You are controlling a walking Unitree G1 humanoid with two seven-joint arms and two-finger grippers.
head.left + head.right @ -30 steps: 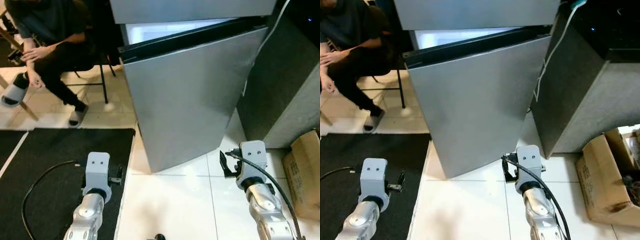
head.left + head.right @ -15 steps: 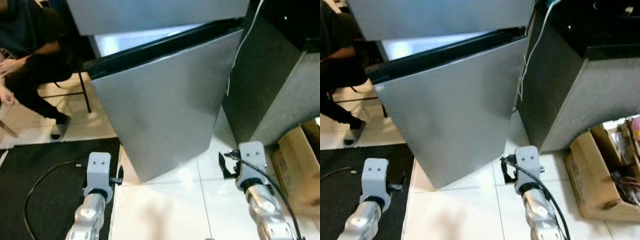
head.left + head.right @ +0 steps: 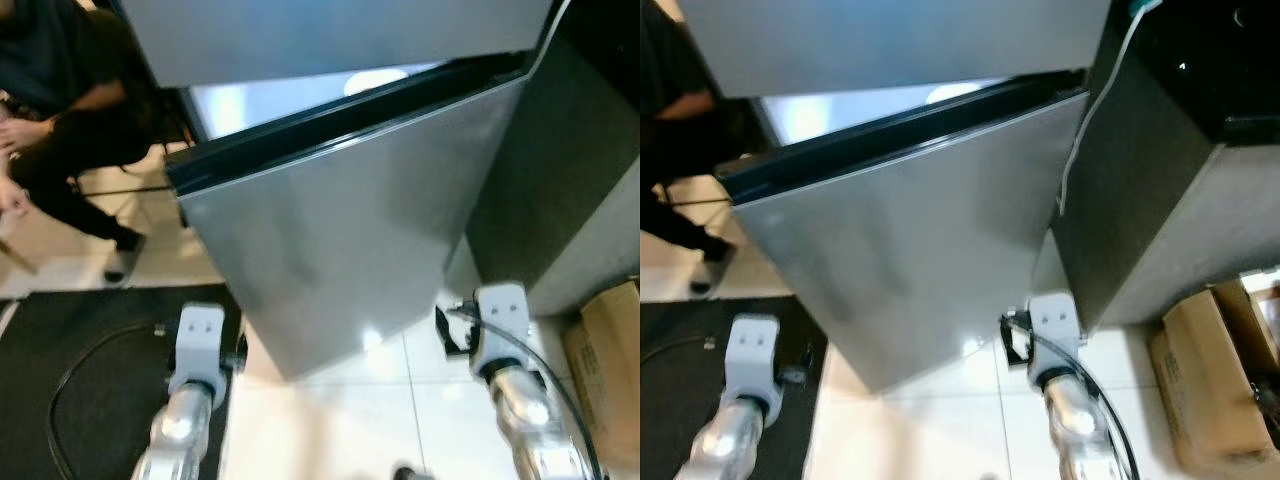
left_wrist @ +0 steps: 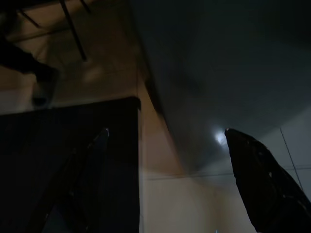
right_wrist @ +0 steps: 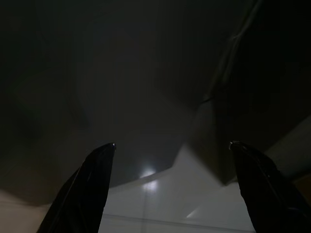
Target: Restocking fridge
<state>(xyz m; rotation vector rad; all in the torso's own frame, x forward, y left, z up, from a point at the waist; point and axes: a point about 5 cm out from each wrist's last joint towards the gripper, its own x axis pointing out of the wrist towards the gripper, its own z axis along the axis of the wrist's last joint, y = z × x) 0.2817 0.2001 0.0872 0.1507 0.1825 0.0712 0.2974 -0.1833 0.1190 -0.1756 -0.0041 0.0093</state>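
Observation:
A silver fridge stands right in front of me. Its lower door (image 3: 340,220) is ajar, swung toward me, and the lit interior (image 3: 270,100) shows through the gap along its top edge. The upper door (image 3: 330,35) is closed. My left arm (image 3: 197,340) and right arm (image 3: 497,320) hang low on either side of the lower door's bottom corner. In the dark wrist views, the left gripper (image 4: 166,131) and the right gripper (image 5: 172,144) are both open, with nothing between their fingers, pointing at the door's lower part and the floor.
A person (image 3: 60,110) sits on a chair at the left. A black mat (image 3: 90,360) with a cable covers the floor on the left. A dark cabinet (image 3: 570,170) stands close on the fridge's right, with a cardboard box (image 3: 610,350) below it.
The whole picture has shifted and tilted, so the camera has moved and the fridge looms closer. The door stays ajar and both arms have shifted at about the same height.

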